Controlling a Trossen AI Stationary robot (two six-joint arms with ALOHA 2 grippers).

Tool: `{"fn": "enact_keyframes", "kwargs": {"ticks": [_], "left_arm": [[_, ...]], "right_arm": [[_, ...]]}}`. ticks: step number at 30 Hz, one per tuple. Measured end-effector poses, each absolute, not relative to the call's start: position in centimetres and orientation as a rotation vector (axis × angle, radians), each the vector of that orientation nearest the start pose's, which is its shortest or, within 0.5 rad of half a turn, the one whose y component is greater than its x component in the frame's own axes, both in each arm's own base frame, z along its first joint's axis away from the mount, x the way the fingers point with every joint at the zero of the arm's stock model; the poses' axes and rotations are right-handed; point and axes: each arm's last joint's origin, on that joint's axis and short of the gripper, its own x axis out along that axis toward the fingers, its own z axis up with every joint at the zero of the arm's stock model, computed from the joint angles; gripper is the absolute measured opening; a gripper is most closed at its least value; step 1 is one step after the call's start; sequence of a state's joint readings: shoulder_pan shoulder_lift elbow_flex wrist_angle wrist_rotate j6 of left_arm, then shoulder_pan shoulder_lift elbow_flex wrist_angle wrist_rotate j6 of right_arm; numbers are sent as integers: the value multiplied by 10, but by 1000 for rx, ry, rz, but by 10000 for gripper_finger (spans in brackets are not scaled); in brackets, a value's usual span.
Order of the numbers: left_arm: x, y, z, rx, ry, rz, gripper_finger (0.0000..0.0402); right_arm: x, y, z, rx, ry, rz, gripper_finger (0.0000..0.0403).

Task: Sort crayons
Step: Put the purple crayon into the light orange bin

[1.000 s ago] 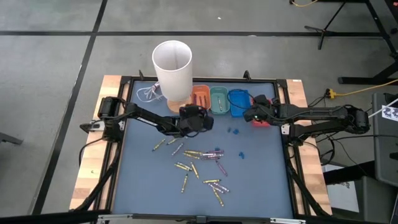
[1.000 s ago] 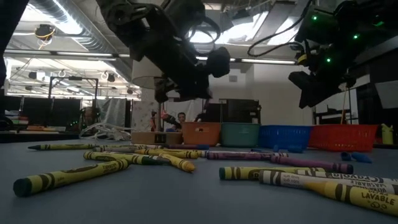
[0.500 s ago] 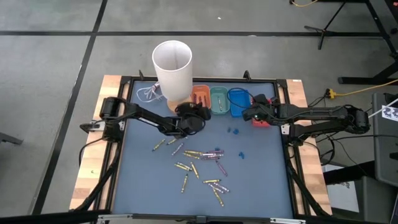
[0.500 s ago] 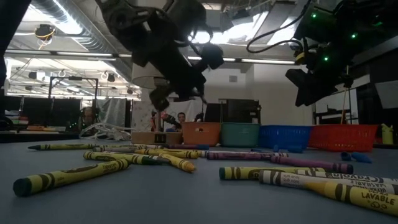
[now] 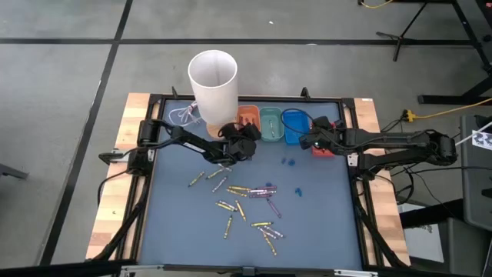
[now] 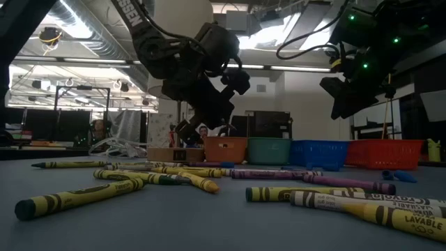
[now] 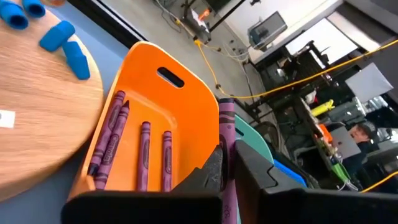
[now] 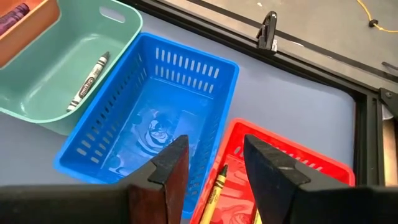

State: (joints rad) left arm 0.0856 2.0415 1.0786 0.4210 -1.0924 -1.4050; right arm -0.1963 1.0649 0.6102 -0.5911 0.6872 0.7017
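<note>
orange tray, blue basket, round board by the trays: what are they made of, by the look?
Orange tray: likely molded plastic; smooth, evenly coloured walls and a cut-out handle slot.
Blue basket: likely plastic; slotted walls, glossy floor.
Round board: looks like wood or wood-look laminate; pale matte surface with visible grain.

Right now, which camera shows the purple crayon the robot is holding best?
The left wrist view: the purple crayon stands pinched in the left end effector, beside the orange tray. The high view shows the end effector, not the crayon. The low view gives a dark silhouette; the right wrist view misses it.
</note>
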Motion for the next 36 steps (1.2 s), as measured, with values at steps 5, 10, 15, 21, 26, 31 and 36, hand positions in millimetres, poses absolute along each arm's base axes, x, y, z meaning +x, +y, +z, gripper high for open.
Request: {"fn": "enact_keyframes", "kwargs": {"ticks": [5,10,15,21,26,31,36], "left_arm": [[393,74,129,-965,-343,1245,27],[393,82,128,-1005,-306,1216,47],[393,84,128,-1015,-293,1208,72],[395,78,127,-1022,-268,1183,95],[397,63,127,-1015,-257,1159,101],[399,44,128,-999,-254,1136,101],[402,22,127,-965,-168,1064,102]], "right_arm": [[177,-54,203,336,709,-1113,152],[176,-54,203,336,709,-1113,152],[177,-54,203,335,709,-1113,152],[177,-54,203,336,709,-1113,152],[177,-54,203,336,709,-1113,152],[177,-54,203,336,709,-1113,152],[177,-54,203,335,709,-1113,152]]}}
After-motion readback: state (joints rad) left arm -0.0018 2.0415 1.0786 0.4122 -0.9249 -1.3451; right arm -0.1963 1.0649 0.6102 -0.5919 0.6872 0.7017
